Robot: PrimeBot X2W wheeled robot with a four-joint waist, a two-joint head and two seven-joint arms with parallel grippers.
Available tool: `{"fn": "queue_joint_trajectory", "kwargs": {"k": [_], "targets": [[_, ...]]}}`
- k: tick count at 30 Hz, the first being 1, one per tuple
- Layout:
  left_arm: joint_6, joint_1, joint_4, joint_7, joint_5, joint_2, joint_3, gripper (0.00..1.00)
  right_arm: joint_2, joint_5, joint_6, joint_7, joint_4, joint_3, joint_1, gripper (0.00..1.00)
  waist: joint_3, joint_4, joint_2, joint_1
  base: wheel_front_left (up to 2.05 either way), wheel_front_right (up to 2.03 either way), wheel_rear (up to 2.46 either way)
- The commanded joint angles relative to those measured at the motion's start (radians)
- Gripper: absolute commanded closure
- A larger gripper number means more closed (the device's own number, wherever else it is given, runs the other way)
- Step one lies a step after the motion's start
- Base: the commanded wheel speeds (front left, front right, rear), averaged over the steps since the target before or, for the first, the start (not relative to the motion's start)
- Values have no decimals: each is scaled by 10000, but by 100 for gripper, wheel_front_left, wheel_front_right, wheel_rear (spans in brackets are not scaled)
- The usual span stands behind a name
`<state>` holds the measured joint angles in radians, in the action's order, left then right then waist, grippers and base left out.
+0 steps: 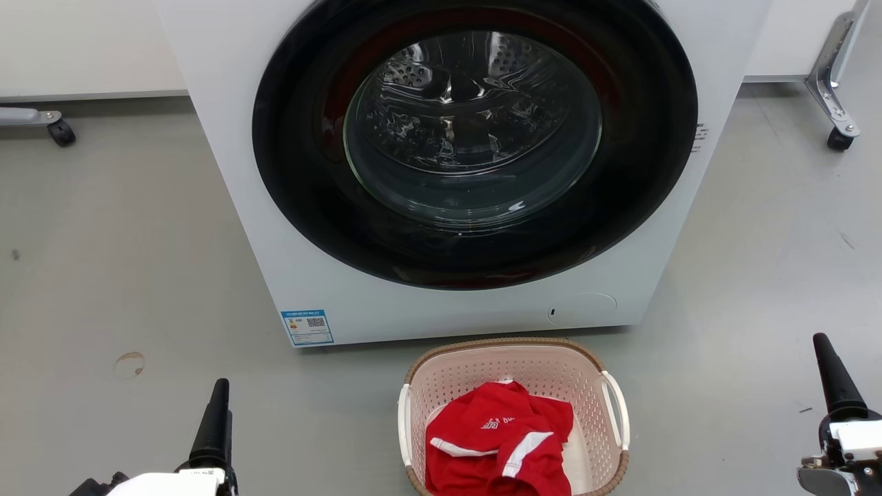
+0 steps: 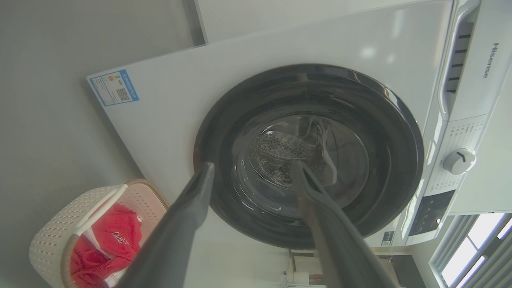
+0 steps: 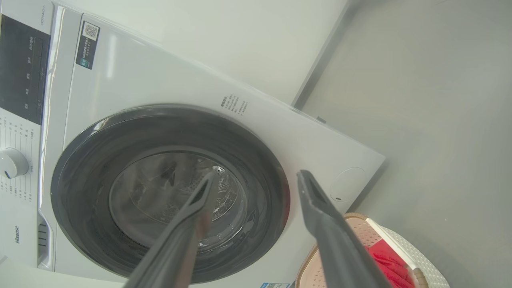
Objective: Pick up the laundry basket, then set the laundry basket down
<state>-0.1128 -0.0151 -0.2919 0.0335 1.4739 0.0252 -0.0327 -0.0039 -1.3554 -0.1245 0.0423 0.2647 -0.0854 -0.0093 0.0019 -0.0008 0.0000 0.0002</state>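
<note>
The laundry basket (image 1: 544, 372), pale pink and perforated with a brown rim and white side handles, stands on the floor right in front of the washer. A red garment with white stripes (image 1: 499, 441) lies inside it. My left gripper (image 1: 220, 386) hangs well to the basket's left and my right gripper (image 1: 823, 344) well to its right; neither touches it. In the left wrist view the left gripper (image 2: 253, 166) is open and empty, with the basket (image 2: 48, 236) at lower left. In the right wrist view the right gripper (image 3: 257, 176) is open and empty, with the basket (image 3: 360, 232) at lower right.
A white front-loading washer (image 1: 227, 138) with a shut dark round door (image 1: 475, 138) rises just behind the basket. Wheeled frame legs stand at the far left (image 1: 60, 131) and far right (image 1: 841, 138). Grey floor spreads on both sides of the basket.
</note>
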Motion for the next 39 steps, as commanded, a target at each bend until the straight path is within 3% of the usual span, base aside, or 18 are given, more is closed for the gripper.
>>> {"fn": "queue_joint_trajectory", "kwargs": {"k": [1,21,39], "targets": [[39,-259,337,-95,-300,121,2,0,-304,394,-20,-183,-360,23,-206,0,-1,3,0,-2,0,0,0],[382,-234,584,-683,-2494,148,395,0,-547,3836,-28,-771,-767,791,-68,0,-32,10,0,-2,0,0,0],[504,-205,688,-1181,-4013,170,634,0,-784,5965,-36,-1269,-1039,1478,27,0,-51,9,0,-2,0,0,0]]}}
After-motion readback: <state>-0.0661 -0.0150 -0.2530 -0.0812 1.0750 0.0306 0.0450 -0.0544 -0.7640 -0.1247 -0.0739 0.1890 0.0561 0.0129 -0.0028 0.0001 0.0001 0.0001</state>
